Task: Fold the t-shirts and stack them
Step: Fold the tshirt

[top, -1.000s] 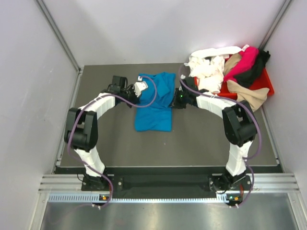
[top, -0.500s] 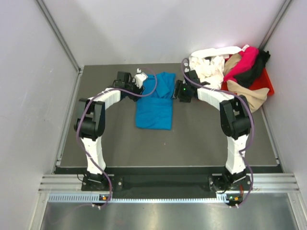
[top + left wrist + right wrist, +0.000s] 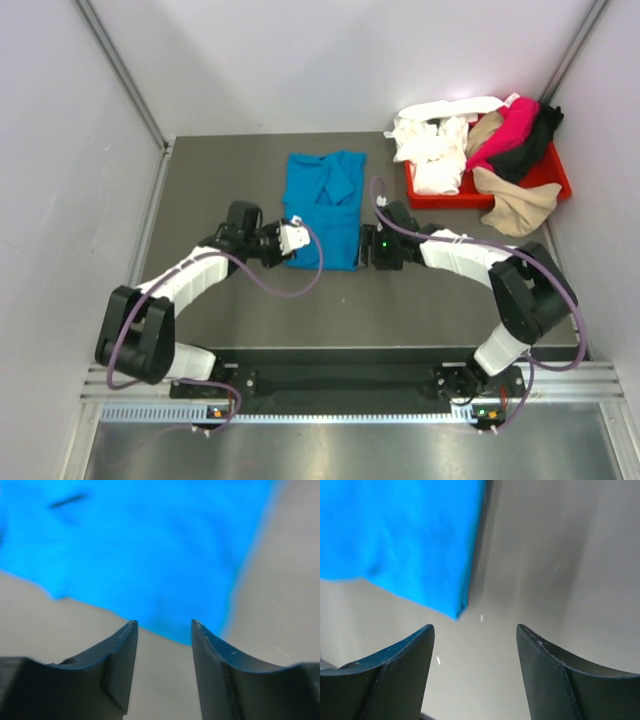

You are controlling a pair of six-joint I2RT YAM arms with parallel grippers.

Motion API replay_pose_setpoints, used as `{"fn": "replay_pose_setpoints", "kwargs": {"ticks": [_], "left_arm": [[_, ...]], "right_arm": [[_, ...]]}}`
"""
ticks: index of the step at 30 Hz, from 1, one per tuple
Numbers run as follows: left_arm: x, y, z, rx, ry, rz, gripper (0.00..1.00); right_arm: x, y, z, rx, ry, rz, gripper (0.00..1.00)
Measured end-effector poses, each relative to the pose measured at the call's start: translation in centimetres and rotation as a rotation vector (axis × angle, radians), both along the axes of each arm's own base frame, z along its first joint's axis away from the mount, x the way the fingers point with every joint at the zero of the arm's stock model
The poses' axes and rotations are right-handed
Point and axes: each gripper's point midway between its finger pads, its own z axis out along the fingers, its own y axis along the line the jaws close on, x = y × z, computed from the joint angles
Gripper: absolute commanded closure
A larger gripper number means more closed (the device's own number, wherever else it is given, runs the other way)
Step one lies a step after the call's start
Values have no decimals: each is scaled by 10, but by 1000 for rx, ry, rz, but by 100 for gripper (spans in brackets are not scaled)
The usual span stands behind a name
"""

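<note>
Left gripper: jaws roughly half apart, nothing between them. It sits low at the near-left corner of the blue t-shirt.
Right gripper: jaws wider, also empty, just beside the shirt's near-right corner.

Left wrist view: blurred blue hem just ahead of the fingertips. I cannot tell whether they touch the cloth.
Right wrist view: the shirt's corner lies ahead and left of the gap, with bare grey table below the jaws.
Only the top view shows the whole shirt, a long flat strip mid-table, well apart from the red tray at the far right.

Count: two arms, one tray, five shirts.
In or draped over the tray: white t-shirt, magenta t-shirt, black t-shirt, tan t-shirt.
Tan shows in two patches, possibly one garment.
</note>
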Motion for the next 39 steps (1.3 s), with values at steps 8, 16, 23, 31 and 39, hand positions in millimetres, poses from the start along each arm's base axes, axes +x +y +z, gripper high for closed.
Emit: {"fn": "replay_pose_setpoints", "kwargs": {"ticks": [8, 16, 23, 31, 39], "left_arm": [[-47, 1, -28, 69, -2, -211, 43], [-46, -14, -54, 96, 5, -289, 48], [-43, -14, -75, 157, -6, -315, 78], [-33, -12, -77, 179, -35, -275, 100], [-41, 7, -68, 231, 10, -177, 100]], "right_arm": [[-19, 21, -25, 51, 75, 3, 33], [-8, 39, -27, 115, 65, -5, 55], [-9, 44, -36, 132, 93, -12, 87], [-6, 44, -37, 143, 95, -9, 100], [-18, 38, -29, 133, 91, 34, 100]]}}
